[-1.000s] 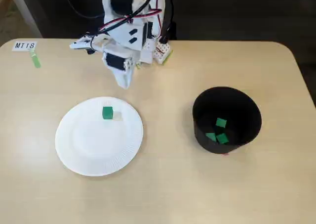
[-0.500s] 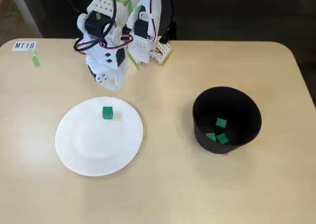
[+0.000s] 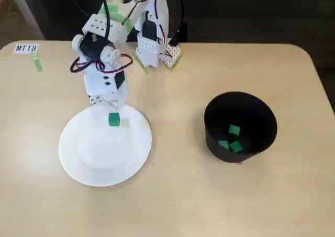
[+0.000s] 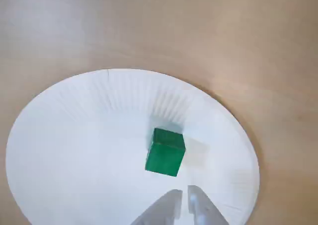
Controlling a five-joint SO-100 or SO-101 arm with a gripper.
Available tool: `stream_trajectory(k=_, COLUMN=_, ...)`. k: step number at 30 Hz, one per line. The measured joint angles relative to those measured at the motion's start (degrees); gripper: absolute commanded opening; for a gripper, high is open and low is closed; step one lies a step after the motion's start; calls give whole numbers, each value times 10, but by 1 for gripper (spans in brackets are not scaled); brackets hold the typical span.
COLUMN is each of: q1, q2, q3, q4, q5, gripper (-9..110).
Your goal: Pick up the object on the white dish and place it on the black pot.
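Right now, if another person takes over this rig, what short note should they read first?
Gripper: empty, fingertips nearly together, hovering at the far rim of the white plate, not touching the cube.
Green cube: lies on the plate near that rim, not yet grasped.
Black pot: to the right in the fixed view, with three green blocks already inside.
Done: approach only.
Left: open the fingers, grasp, lift, carry to the pot, release.

Green cube [image 4: 165, 152], white ribbed plate [image 4: 74, 135], black pot [image 3: 261, 116], tan table [image 3: 172, 195].
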Motion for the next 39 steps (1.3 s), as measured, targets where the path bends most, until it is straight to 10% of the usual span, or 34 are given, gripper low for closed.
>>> stream_trajectory(k=10, q1=5, q2=-10, q3=-2, q4=13, q5=34, gripper=22)
stream_trajectory(k=39, q1=7, q2=-103, q3=-3, q4=-61, q5=76, gripper=5)
